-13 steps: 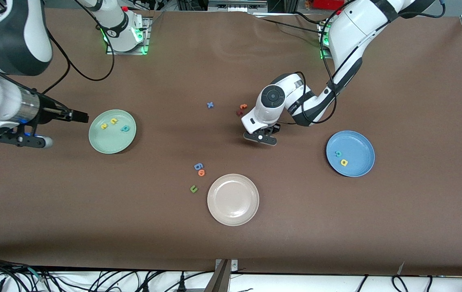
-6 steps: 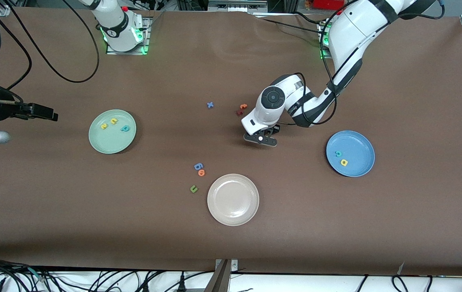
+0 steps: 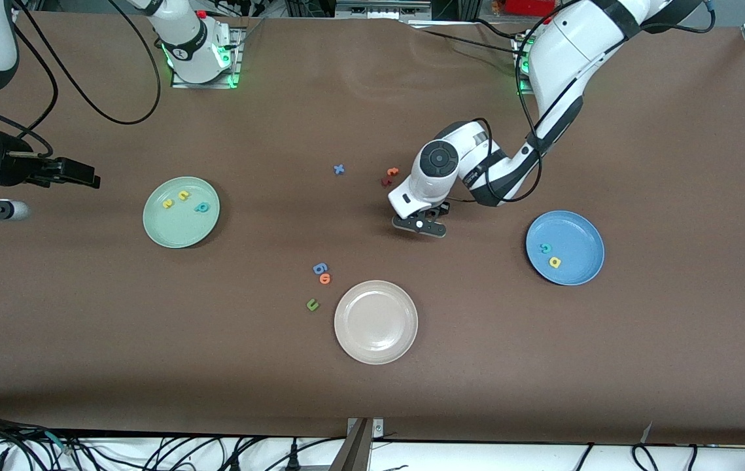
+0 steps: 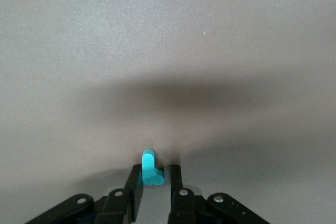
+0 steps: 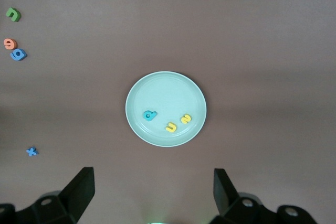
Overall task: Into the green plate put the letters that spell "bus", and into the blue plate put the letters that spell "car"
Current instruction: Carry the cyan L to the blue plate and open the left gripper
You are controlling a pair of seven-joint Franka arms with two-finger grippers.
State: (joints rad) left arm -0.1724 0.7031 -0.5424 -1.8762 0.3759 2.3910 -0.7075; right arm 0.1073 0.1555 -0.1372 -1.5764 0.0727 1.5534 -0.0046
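Perhaps the main danger now is that the teal r (image 4: pixel 150 168) slips away. It is very thin and small, and the left gripper (image 4: pixel 156 182) is closing on it only with the very tips of the fingers (image 4: pixel 135 184), low at the table (image 3: pixel 372 392). If the pinch sits off the middle, the letter may turn or fall when it is lifted, and it could drop before it comes to the blue plate (image 3: pixel 581 229). This letter is bright teal foam, standing upright between the jaws. It sits well apart from the blue plate, toward the right arm's end. In the blue plate already lie the teal c (image 3: pixel 545 248) and the yellow a (image 3: pixel 554 262). The right gripper (image 5: pixel 152 192) waits spread wide, high over the green plate (image 5: pixel 173 85).
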